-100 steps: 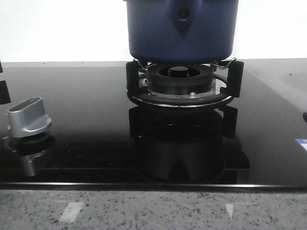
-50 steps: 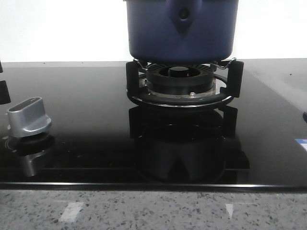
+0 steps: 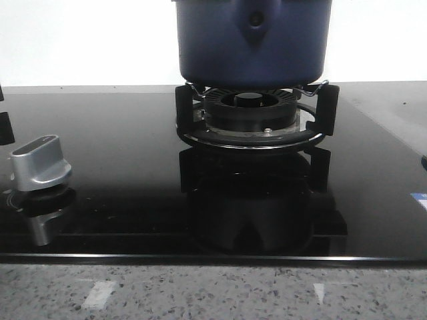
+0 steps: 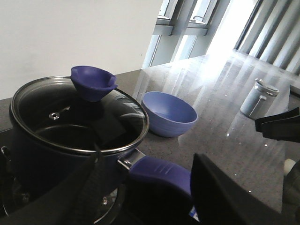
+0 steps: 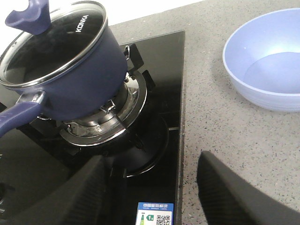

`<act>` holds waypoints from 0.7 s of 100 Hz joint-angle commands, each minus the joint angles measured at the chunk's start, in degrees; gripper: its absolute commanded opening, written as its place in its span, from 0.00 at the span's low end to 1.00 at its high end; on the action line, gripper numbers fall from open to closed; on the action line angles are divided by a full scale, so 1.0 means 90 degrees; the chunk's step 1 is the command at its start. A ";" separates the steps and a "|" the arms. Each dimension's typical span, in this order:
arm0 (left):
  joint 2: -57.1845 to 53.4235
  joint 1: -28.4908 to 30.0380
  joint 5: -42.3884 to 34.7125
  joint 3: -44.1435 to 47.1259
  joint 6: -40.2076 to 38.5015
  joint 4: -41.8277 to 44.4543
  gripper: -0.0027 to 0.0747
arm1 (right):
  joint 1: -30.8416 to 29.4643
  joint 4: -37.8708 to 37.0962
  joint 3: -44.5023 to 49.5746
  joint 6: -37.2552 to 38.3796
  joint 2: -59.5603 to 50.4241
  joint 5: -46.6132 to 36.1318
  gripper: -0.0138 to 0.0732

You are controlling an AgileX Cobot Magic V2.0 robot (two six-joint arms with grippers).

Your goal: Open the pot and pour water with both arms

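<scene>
The dark-blue pot (image 3: 252, 41) stands on the burner ring (image 3: 252, 113) at the back middle of the black hob. In the left wrist view the pot (image 4: 42, 154) has a glass lid (image 4: 70, 117) with a blue knob (image 4: 93, 83). Its blue handle (image 4: 161, 169) points between the fingers of my open left gripper (image 4: 157, 201), which do not clamp it. In the right wrist view the pot (image 5: 70, 75), its lid (image 5: 51, 42) and its handle (image 5: 14, 117) show. My right gripper (image 5: 157, 199) is open and empty above the hob's right edge. Neither gripper shows in the front view.
A light-blue bowl (image 5: 265, 61) sits on the grey counter right of the hob; it also shows in the left wrist view (image 4: 168, 112). A small grey jar (image 4: 255, 96) stands further off. A silver control knob (image 3: 40, 163) is at the hob's front left. A sticker (image 5: 154, 213) marks the hob's corner.
</scene>
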 commanded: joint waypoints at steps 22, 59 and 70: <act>0.1470 -0.0905 -0.0838 -0.1570 0.0594 -0.0241 0.53 | 0.0002 0.0109 -0.0206 -0.0103 0.0101 -0.0270 0.61; 0.2794 -0.0956 -0.0833 -0.3071 0.0594 0.0083 0.68 | 0.0002 0.0109 -0.0206 -0.0103 0.0101 -0.0270 0.61; 0.2987 -0.0956 -0.0743 -0.3240 0.0594 0.0142 0.71 | 0.0002 0.0109 -0.0206 -0.0103 0.0101 -0.0270 0.61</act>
